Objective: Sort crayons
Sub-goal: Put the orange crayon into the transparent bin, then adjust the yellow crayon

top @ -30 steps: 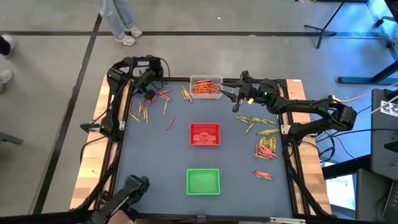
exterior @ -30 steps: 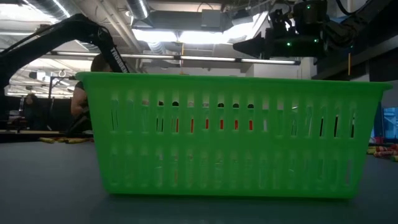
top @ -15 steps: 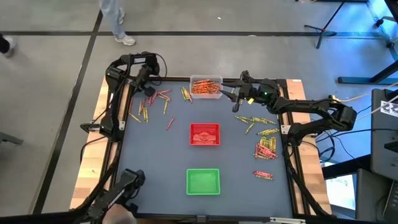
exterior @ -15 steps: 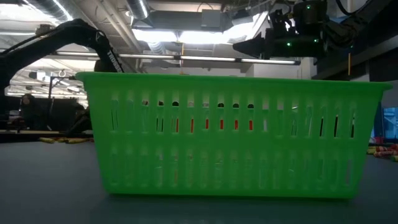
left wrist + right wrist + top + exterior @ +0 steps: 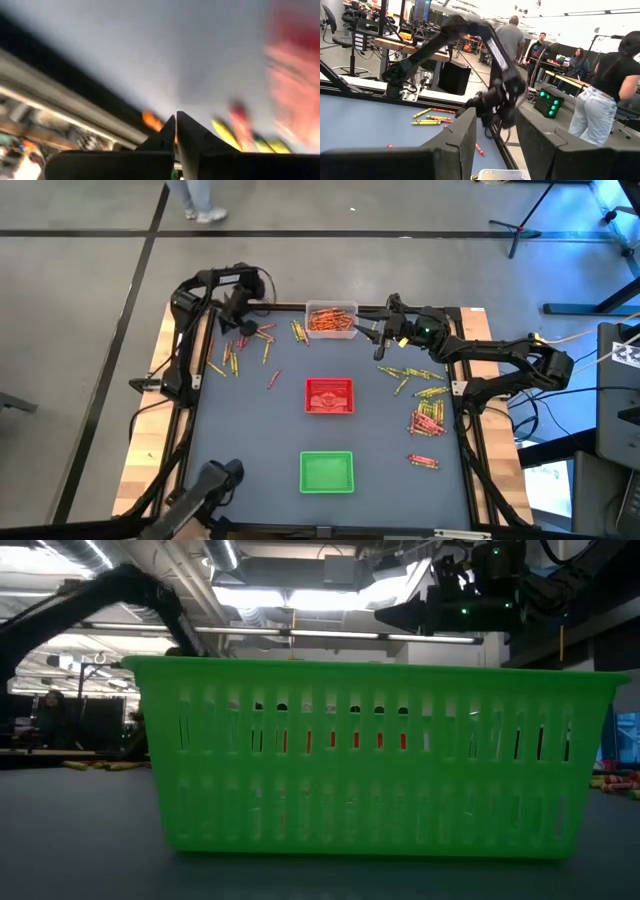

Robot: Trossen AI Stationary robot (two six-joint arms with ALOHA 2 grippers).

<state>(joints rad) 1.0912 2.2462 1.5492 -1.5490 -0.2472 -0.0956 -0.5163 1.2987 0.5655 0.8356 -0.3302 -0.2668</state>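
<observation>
My left hand (image 5: 240, 308) is pinched together over scattered crayons (image 5: 262, 338). My right hand (image 5: 378, 332) hangs spread apart beside the clear tray (image 5: 331, 320).

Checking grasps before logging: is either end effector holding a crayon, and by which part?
Right end effector is open and empty. Left end effector looks shut; whether it pinches a crayon cannot be told.

Left hand (image 5: 240, 323) is pinched closed at the far-left corner; right hand (image 5: 379, 335), fingers spread, hovers just right of the clear tray.

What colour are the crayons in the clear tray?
Orange crayons fill the clear tray; high view shows it best.
</observation>
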